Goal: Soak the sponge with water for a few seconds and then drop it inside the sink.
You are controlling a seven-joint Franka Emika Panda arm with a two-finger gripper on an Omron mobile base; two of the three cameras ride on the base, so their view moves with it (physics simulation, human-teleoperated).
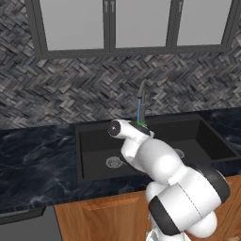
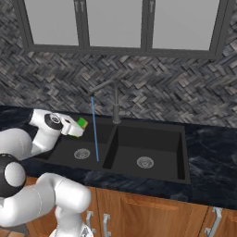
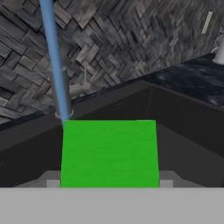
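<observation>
Clearly the sponge [image 3: 109, 153] sits clenched in the tool [image 2: 78, 126], green face showing, held up in the air over the left basin of the sink [image 2: 183, 152] and clear of its floor. In the hand view the water [image 3: 56, 65] comes down as a thin blue stream that passes behind the sponge's far left corner and does not fall on the middle of the green face. From the right base view the stream [image 2: 95, 129] drops from the faucet [image 2: 113, 99] spout just beside the sponge and carries on down toward the basin floor near the inner divider, between the two round drains; whether it actually wets the sponge from this side I cannot tell. By my reading, the soaking step is in hand: the sponge is near the stream but not yet under it. The next move calls for a slight shift of the tool toward the stream so the water lands on the sponge's face, a short hold there, and then a release so it falls into the basin below, well inside the sink's rim and away from the dark marble table [image 1: 33, 155] around it.
</observation>
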